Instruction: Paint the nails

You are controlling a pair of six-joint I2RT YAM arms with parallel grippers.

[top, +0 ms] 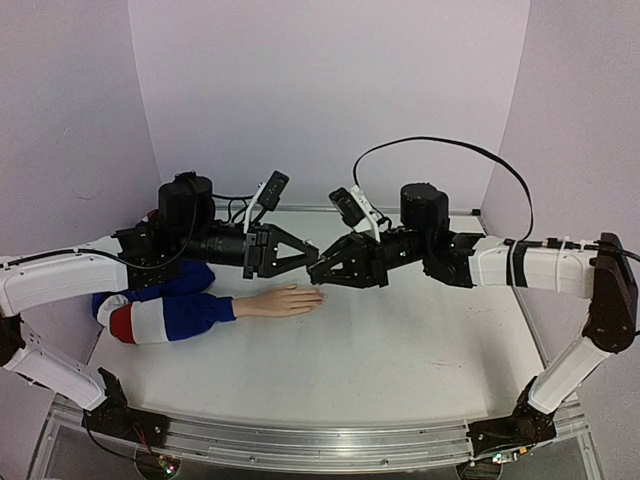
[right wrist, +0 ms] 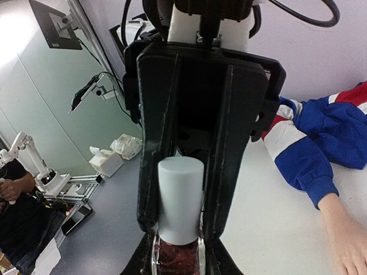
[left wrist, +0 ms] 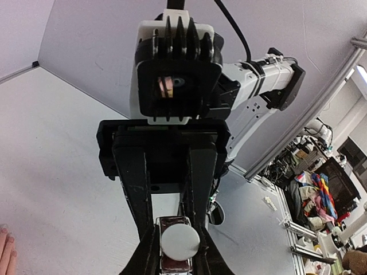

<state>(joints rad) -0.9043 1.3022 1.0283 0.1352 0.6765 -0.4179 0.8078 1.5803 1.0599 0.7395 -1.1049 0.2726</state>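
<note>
- The left gripper is closed narrowly on the white cap. Its flat black fingers press against both sides of the cap.
- The cap is a smooth, matte cylinder with a flat round end.
- The right gripper is clamped on the polish bottle. This is a small, glossy, dark-red glass body sitting below the cap.
- The two grippers meet tip to tip above the table, the bottle held between them.
- The mannequin hand lies flat just at 6 o'clock of the joined grippers, its fingers pointing to 3 o'clock. It is peach-coloured and smooth with a dull, plastic-like skin.
- The nails are at the fingertips, almost under the gripper tips. They are too small for any colour or coating to be made out.
- The sleeve bunches at 9 o'clock of the hand. It is soft, creased fabric in blue, white and red bands.
- The table is a white, matte sheet.
- A ribbed metal rail runs along the table's edge at 6 o'clock.
</note>
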